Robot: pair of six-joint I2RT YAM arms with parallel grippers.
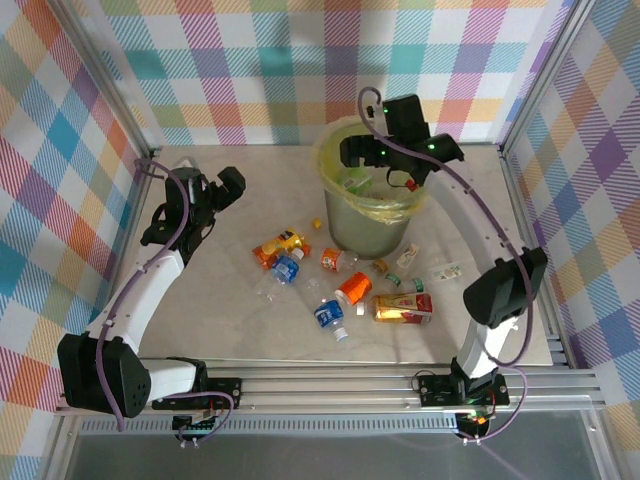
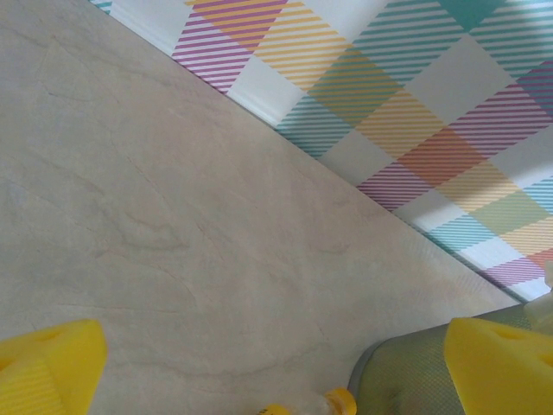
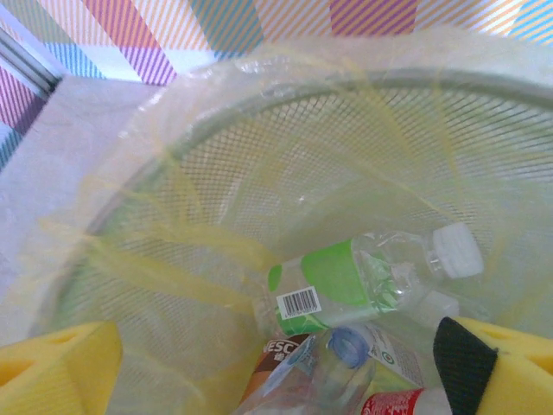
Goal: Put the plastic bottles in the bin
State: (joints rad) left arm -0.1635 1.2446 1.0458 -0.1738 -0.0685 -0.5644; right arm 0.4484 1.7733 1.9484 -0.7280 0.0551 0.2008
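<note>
plastic bottles (image 3: 333, 278): few lay inside bin (image 1: 360, 232), many more scattered on table (image 1: 200, 310). i saw right gripper (image 3: 272, 363) above bin, fingers wide, empty; left gripper (image 2: 275, 367) wide, empty.

Your left arm (image 1: 150, 285) is bent at the elbow and reaches forward. The left gripper (image 1: 222, 190) has its jaws wide apart, pads (image 2: 47, 367) empty. Your right arm (image 1: 505, 285) stretches far forward and arcs inward. The right gripper (image 1: 372, 152) points down, jaws spread wide, nothing between them.
</note>
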